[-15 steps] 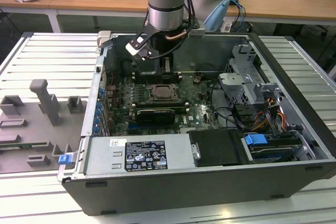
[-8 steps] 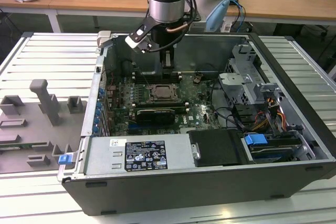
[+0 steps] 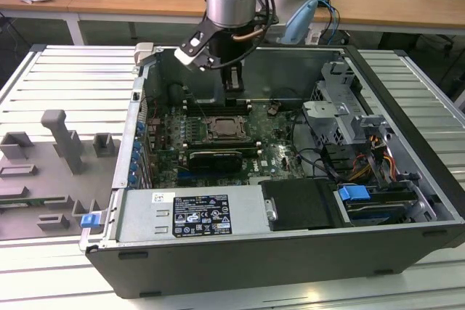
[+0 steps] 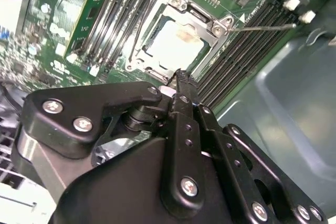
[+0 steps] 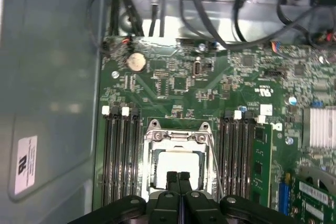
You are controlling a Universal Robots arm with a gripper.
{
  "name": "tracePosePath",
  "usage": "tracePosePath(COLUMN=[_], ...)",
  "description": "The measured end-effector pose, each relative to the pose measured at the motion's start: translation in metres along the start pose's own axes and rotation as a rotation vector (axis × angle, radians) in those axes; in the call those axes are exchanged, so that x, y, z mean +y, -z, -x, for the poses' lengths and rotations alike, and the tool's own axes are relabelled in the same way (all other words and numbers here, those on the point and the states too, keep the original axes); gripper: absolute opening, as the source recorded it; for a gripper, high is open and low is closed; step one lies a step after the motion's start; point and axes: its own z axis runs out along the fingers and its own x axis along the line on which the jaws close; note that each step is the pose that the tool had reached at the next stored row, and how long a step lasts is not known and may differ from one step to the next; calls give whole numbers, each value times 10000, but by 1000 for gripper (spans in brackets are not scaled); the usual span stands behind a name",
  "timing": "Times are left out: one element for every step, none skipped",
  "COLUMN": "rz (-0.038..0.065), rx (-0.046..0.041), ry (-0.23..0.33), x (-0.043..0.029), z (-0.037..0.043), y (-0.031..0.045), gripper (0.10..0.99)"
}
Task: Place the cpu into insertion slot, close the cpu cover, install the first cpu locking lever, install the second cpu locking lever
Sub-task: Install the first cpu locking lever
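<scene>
**Clerk:** Item one, the gripper (image 5: 178, 178). Condition?

**Keeper:** The two black fingers are pressed together with nothing between them. In both wrist views the tips hang directly over the insertion slot (image 3: 213, 130), at its near edge. A closed tip suits pushing or hooking rather than carrying, so that is the likely reason it is held this way.

**Clerk:** Item two, the cpu (image 5: 178, 161)?

**Keeper:** A pale square chip, lying flat inside the insertion slot. It looks seated and square to the rim. That part of the job reads as done.

**Clerk:** Item three, the cpu cover (image 5: 178, 137)?

**Keeper:** A silvery frame, lying down over the insertion slot, with the chip showing through its window. It appears lowered so that it can pin the chip.

**Clerk:** Item four, levers?

**Keeper:** One thin wire locking lever (image 4: 268, 26) juts out sideways from a corner of the insertion slot, across the memory slots (image 4: 247, 45). By its angle it looks unlatched, so the clamping seems unfinished. Whether the other lever is latched cannot be told.

**Clerk:** Sundries?

**Keeper:** A green motherboard (image 5: 173, 85) surrounds the insertion slot. A coin cell (image 5: 136, 62) sits well apart from it, and a second bank of memory slots flanks its other side.
</scene>
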Motion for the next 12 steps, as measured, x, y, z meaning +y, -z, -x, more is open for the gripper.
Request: tracePosePath(rz=[-2,-3,-5,-8,-10,-11,-10,-11,-12,-12,-12,-13], rx=[12,23,34,51,64,68,71,74,78,82,84,88], ry=[176,359,542,804,1007,1067,1116,1156,1215,1273,1312,1369], x=[0,0,0,0,0,0,0,0,0,0,0,0], z=[0,0,0,0,0,0,0,0,0,0,0,0], y=[0,0,0,0,0,0,0,0,0,0,0,0], gripper=[106,106,106,106,106,106,106,106,106,106,106,106])
